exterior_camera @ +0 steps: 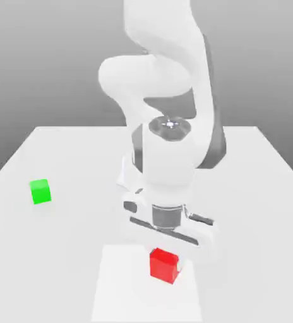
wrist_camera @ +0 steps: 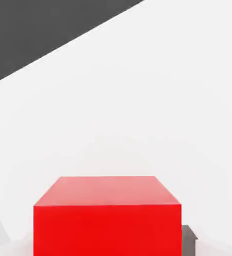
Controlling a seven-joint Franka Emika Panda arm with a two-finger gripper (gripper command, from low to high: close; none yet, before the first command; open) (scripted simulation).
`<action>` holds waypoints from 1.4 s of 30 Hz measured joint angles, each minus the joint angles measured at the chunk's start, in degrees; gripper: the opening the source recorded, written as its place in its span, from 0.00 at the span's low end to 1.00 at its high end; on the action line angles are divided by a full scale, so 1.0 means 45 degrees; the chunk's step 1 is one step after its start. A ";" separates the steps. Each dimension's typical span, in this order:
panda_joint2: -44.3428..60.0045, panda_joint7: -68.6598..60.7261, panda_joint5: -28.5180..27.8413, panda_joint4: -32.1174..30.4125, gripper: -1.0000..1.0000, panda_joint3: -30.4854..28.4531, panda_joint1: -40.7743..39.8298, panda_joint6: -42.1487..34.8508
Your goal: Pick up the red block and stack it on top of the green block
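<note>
The red block (exterior_camera: 163,264) rests on the white table (exterior_camera: 250,189) near its front edge, directly beneath the arm's hand. My gripper (exterior_camera: 166,270) reaches down over it, shut on the red block, with one white finger (exterior_camera: 185,267) against the side facing the exterior view's right. In the hand view the red block (wrist_camera: 107,220) is large and close, with a dark fingertip (wrist_camera: 188,240) touching one side. The green block (exterior_camera: 40,191) stands alone on the table toward the exterior view's left, well away from the gripper.
The white arm (exterior_camera: 168,94) rises over the middle of the table and hides the surface behind it. A lighter rectangular patch (exterior_camera: 124,290) lies under the red block. In the hand view the table's edge (wrist_camera: 63,47) meets a dark background.
</note>
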 joint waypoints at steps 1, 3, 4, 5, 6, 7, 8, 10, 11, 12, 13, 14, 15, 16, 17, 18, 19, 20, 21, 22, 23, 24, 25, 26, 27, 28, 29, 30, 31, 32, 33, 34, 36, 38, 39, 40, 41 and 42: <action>-0.0439 -0.0059 0.0092 -0.0072 0.00 -0.0006 0.0006 -0.0372; -0.1138 -0.0134 -0.0040 -0.0248 0.00 -0.0430 -0.1010 -0.0852; -0.1449 -0.0147 -0.0177 -0.0346 0.00 -0.0733 -0.1425 -0.1037; -0.1746 -0.0152 -0.0336 -0.0447 0.00 -0.1037 -0.1987 -0.1203; -0.2032 -0.0149 -0.0506 -0.0553 0.00 -0.1355 -0.2525 -0.1353; -0.2308 -0.0148 -0.0681 -0.0661 0.00 -0.1632 -0.2973 -0.1497; -0.2576 -0.0143 -0.0862 -0.0773 0.00 -0.1926 -0.3360 -0.1631; -0.3086 -0.0109 -0.1256 -0.1003 0.00 -0.2591 -0.4232 -0.1872; -0.3328 -0.0082 -0.1466 -0.1122 0.00 -0.2946 -0.4704 -0.1980; -0.3561 -0.0052 -0.1675 -0.1244 0.00 -0.3299 -0.5190 -0.2075; -0.3784 -0.0023 -0.1890 -0.1368 0.00 -0.3643 -0.5690 -0.2165; -0.3996 0.0001 -0.2089 -0.1495 0.00 -0.3962 -0.6213 -0.2241; -0.4199 0.0028 -0.2299 -0.1623 0.00 -0.4286 -0.6734 -0.2311; -0.4390 0.0056 -0.2509 -0.1754 0.00 -0.4610 -0.7254 -0.2370; -0.4570 0.0084 -0.2716 -0.1887 0.00 -0.4931 -0.7776 -0.2417; -0.4736 0.0109 -0.2916 -0.2023 0.00 -0.5240 -0.8306 -0.2451; -0.4891 0.0134 -0.3115 -0.2161 0.00 -0.5550 -0.8834 -0.2472; -0.5031 0.0157 -0.3308 -0.2300 0.00 -0.5852 -0.9365 -0.2480; -0.5156 0.0172 -0.3487 -0.2443 0.00 -0.6137 -0.9906 -0.2473; -0.5271 0.0200 -0.3685 -0.2585 0.00 -0.6457 -1.0416 -0.2461; -0.5366 0.0219 -0.3860 -0.2729 0.00 -0.6750 -1.0932 -0.2424; -0.5413 0.0192 -0.3941 -0.2844 0.00 -0.7005 -1.1311 -0.2379; -0.5378 0.0076 -0.3833 -0.2889 0.00 -0.7196 -1.1381 -0.2336; -0.5295 -0.0082 -0.3633 -0.2900 0.00 -0.7352 -1.1300 -0.2282; -0.5185 -0.0244 -0.3416 -0.2894 0.00 -0.7514 -1.1128 -0.2215; -0.5052 -0.0426 -0.3152 -0.2881 0.00 -0.7646 -1.0940 -0.2129; -0.4903 -0.0610 -0.2882 -0.2865 0.00 -0.7768 -1.0742 -0.2025; -0.4743 -0.0786 -0.2620 -0.2849 0.00 -0.7900 -1.0532 -0.1904; -0.4569 -0.0969 -0.2349 -0.2834 0.00 -0.8010 -1.0339 -0.1764; -0.4384 -0.1152 -0.2077 -0.2821 0.00 -0.8111 -1.0156 -0.1607; -0.4192 -0.1326 -0.1817 -0.2811 0.00 -0.8223 -0.9967 -0.1435; -0.3990 -0.1488 -0.1578 -0.2802 0.00 -0.8331 -0.9789 -0.1246; -0.3563 -0.1828 -0.1073 -0.2794 0.00 -0.8550 -0.9438 -0.0830; -0.3102 -0.2168 -0.0575 -0.2798 0.00 -0.8727 -0.9140 -0.0365; -0.2860 -0.2336 -0.0328 -0.2805 0.00 -0.8793 -0.9018 -0.0116; -0.2611 -0.2501 -0.0088 -0.2815 0.00 -0.8845 -0.8913 0.0143; -0.2357 -0.2656 0.0139 -0.2828 0.00 -0.8894 -0.8817 0.0411; -0.2097 -0.2800 0.0348 -0.2845 0.00 -0.8930 -0.8738 0.0688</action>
